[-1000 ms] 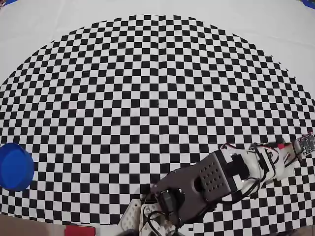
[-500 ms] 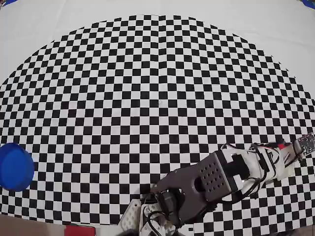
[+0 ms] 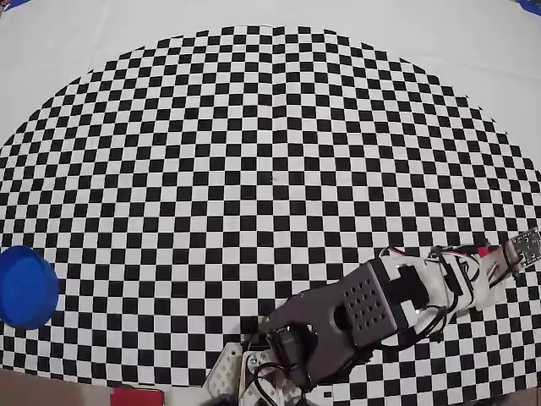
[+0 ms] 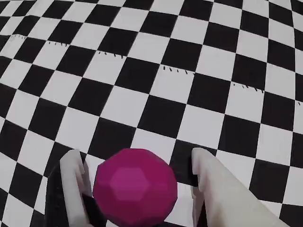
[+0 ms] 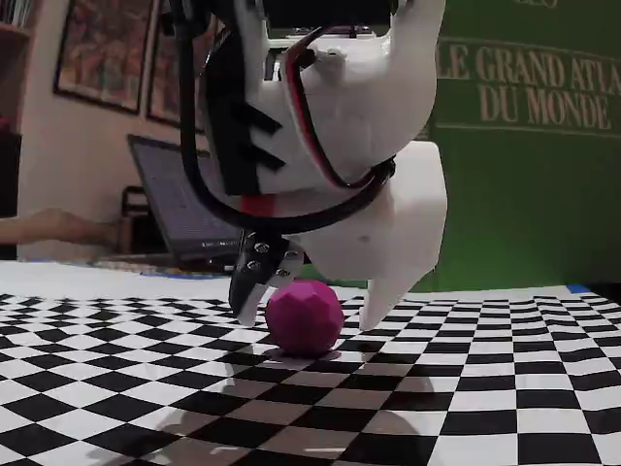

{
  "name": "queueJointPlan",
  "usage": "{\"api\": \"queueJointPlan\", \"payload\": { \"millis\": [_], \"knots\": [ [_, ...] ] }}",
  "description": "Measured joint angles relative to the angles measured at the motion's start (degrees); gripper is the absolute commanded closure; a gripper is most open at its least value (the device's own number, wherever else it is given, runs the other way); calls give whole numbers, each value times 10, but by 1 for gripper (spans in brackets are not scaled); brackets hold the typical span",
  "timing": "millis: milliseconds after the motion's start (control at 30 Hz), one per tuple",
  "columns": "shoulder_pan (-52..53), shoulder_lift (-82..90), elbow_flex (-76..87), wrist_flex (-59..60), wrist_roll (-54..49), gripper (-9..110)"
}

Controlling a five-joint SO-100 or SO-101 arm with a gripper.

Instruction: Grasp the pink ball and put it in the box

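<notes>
The pink ball [image 4: 135, 187] is a faceted magenta sphere resting on the checkered mat, low in the wrist view. My gripper [image 4: 135, 155] is open and straddles it, with one white finger [image 4: 73, 182] close at its left and the other finger [image 4: 215, 187] a small gap away on its right. In the fixed view the ball [image 5: 304, 316] sits on the mat between the two fingertips of the gripper [image 5: 315, 309]. The box [image 3: 25, 286], a round blue container, stands at the mat's left edge in the overhead view, far from my arm [image 3: 372, 304]. The arm hides the ball there.
A red flat object [image 3: 135, 396] lies at the bottom edge of the overhead view, beside the arm's base [image 3: 270, 368]. The checkered mat [image 3: 270, 169] spreads across the table between arm and box. A laptop [image 5: 179, 218] and a green book [image 5: 524, 146] stand behind the mat.
The arm's wrist end has stayed in place in the overhead view. The box has not moved.
</notes>
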Motion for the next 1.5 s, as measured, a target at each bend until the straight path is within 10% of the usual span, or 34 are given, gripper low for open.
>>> {"api": "queueJointPlan", "payload": {
  "millis": [300, 1500],
  "knots": [
    [0, 0, 0, 0, 0, 101],
    [0, 69, 36, 0, 0, 101]
  ]
}}
